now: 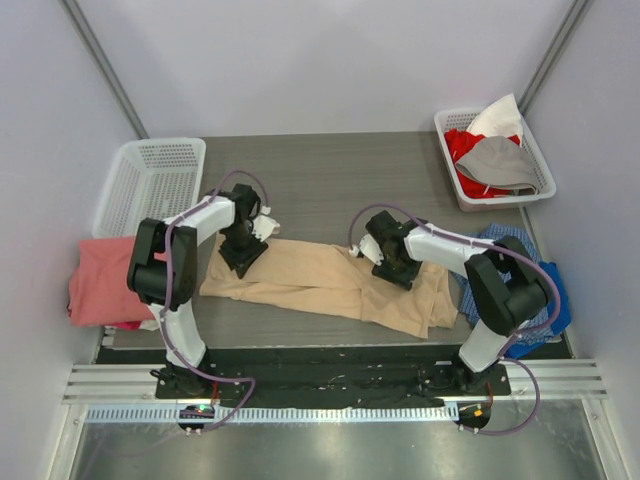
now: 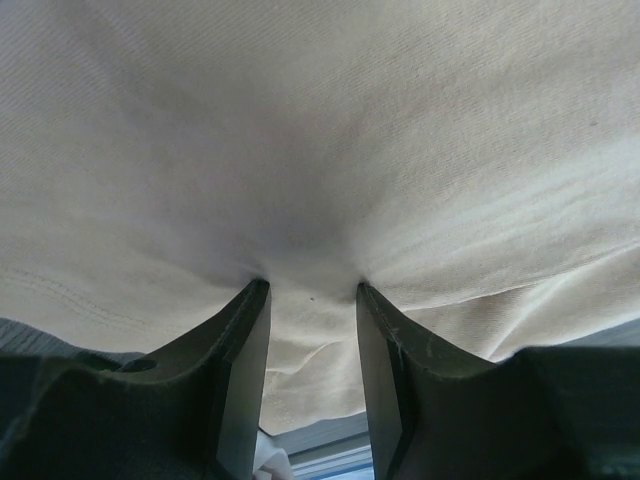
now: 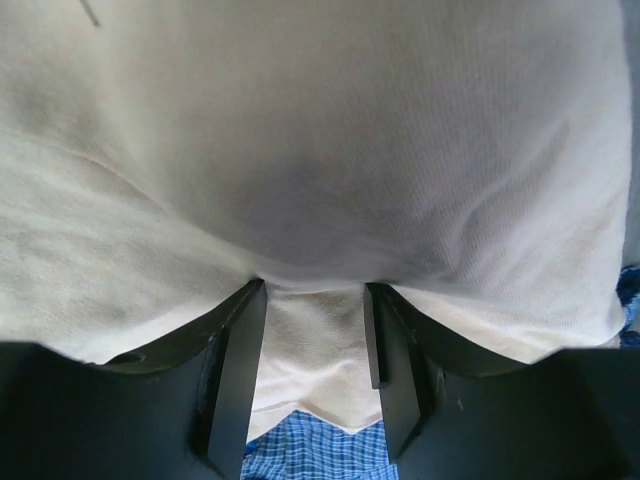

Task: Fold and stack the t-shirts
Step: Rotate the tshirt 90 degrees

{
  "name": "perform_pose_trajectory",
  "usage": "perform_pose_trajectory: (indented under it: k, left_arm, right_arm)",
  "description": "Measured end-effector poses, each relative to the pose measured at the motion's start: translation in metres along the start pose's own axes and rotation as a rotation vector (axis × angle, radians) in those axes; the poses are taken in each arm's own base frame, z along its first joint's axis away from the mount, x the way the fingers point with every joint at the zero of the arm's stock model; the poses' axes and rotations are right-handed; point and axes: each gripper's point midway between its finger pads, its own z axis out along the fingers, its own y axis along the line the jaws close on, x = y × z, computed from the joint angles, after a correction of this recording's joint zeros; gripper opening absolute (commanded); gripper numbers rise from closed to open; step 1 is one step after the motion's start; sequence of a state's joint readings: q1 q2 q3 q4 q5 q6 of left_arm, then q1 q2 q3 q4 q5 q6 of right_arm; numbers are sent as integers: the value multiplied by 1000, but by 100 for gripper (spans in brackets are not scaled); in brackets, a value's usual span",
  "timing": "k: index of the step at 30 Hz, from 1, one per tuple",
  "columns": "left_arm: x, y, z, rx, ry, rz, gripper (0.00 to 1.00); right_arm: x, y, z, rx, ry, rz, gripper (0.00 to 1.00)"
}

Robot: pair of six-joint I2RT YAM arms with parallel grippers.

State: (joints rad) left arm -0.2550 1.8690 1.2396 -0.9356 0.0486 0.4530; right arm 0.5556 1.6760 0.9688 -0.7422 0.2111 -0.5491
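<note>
The tan t-shirt lies stretched in a long band across the worktop, nearer than the white basket and running off to its right. It looks doubled along its length once, but it is rumpled and far from a tidy packet.

The left pincer is planted on the end of the shirt closest to the white basket, and the right pincer on the part farther right. Both are spread, fingertips pushed into the cloth without closing on it.

The salmon-pink t-shirt sits in a loose heap just on the near side of the white basket, at the worktop's edge. I would not call it folded.

Far right of the white basket, a second basket holds more clothes, and a blue checked cloth lies nearer than that.

So I judge the job barely begun: one shirt mid-fold, nothing stacked.
</note>
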Motion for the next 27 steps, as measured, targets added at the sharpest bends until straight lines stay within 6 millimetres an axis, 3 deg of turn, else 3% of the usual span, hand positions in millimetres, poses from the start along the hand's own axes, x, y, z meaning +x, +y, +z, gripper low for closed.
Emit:
perform_pose_trajectory:
  k: [13, 27]
  left_arm:
    - [0, 1, 3, 5, 61, -22, 45]
    - [-3, -8, 3, -2, 93, -39, 45]
  right_arm:
    - [-26, -69, 15, 42, 5, 57, 52]
    - [-87, -148, 29, 145, -39, 46, 52]
